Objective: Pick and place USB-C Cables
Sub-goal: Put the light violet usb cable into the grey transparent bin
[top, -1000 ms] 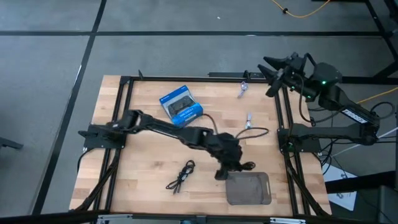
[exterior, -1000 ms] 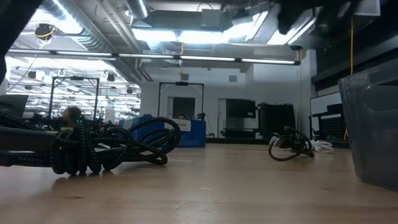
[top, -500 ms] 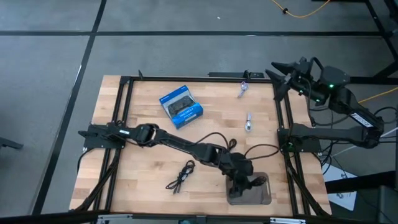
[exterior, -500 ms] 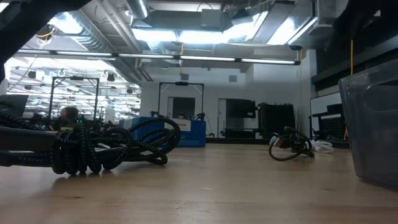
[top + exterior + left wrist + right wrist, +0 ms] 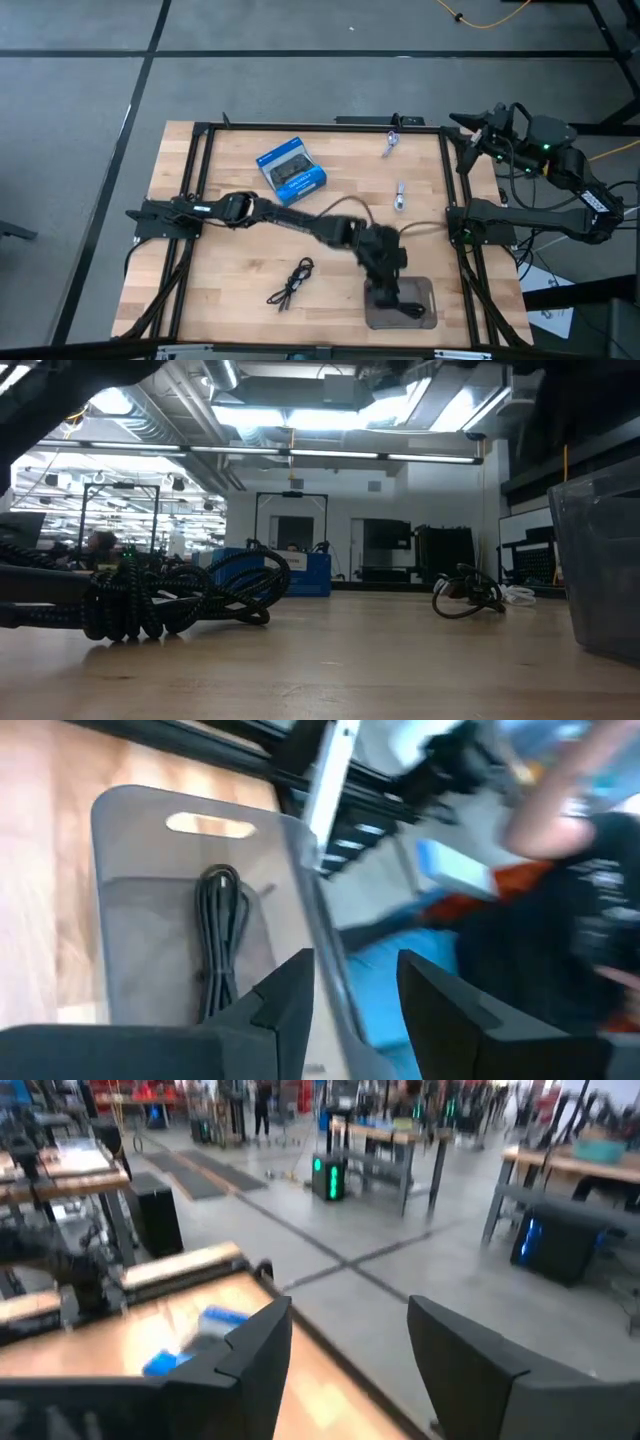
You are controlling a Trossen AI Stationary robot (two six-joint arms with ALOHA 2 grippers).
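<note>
A black USB-C cable point(image 5: 220, 925), bundled long and narrow, lies on the floor of the grey translucent bin point(image 5: 135, 840). My left gripper point(image 5: 355, 1005) hovers open just above that bin point(image 5: 425, 300), holding nothing. Another black cable point(image 5: 293, 283) lies coiled on the wood near the table's front. Two short silver cables point(image 5: 390, 140) point(image 5: 400, 197) lie toward the far right. My right gripper point(image 5: 468, 130) stands open, raised beyond the table's far right corner.
A blue box point(image 5: 292, 170) lies on the far half of the table. A black frame point(image 5: 300, 125) runs round the tabletop. In the low view the bin's wall point(image 5: 600, 560) stands at the right, with a braided black bundle point(image 5: 180, 595) near the camera.
My left gripper has carried a black cable toward the table's near edge, over the grey bin. It has opened and let go, and the cable now lies in the bin. My right arm has drawn back toward the right, away from the table.
</note>
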